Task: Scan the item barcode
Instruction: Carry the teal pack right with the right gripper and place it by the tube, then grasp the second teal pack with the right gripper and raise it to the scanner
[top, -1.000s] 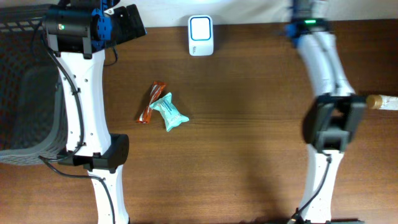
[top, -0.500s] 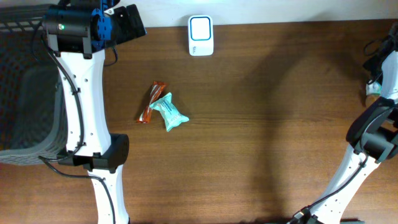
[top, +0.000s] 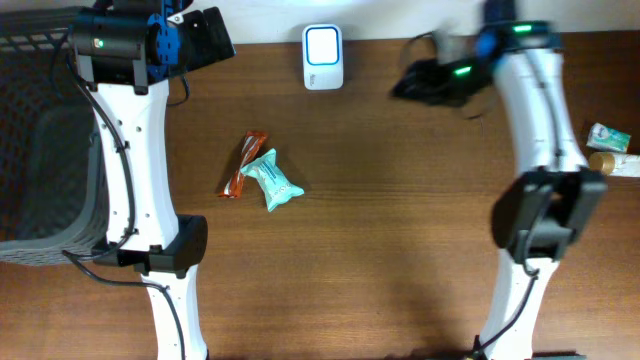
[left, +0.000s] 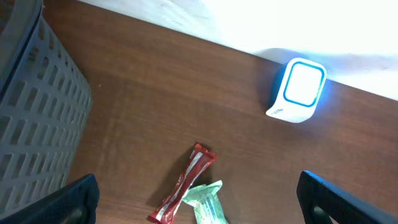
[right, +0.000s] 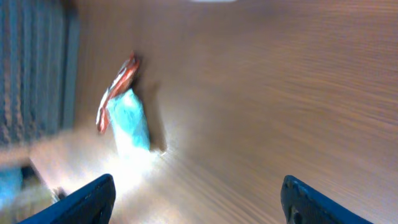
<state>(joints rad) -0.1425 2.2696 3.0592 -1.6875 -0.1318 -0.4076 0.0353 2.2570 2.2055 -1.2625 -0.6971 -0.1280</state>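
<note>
Two items lie together left of the table's middle: a red-orange bar (top: 243, 165) and a teal packet (top: 273, 181), touching. The white barcode scanner (top: 323, 57) with its blue-lit face stands at the back edge. My left gripper (top: 210, 35) hovers open at the back left; its wrist view looks down on the scanner (left: 298, 90), the bar (left: 185, 185) and the packet (left: 208, 204). My right gripper (top: 418, 82), motion-blurred, is open and empty right of the scanner. Its view shows the bar (right: 118, 87) and the teal packet (right: 130, 124) far ahead.
A dark mesh basket (top: 40, 150) fills the left side, also seen as the basket (left: 34, 118) in the left wrist view. A small green packet (top: 608, 137) and a tan item (top: 612, 163) lie at the right edge of the table.
The right gripper opened at the right edge, leaving the green packet there, then swung left toward the scanner. The left arm has not moved.
</note>
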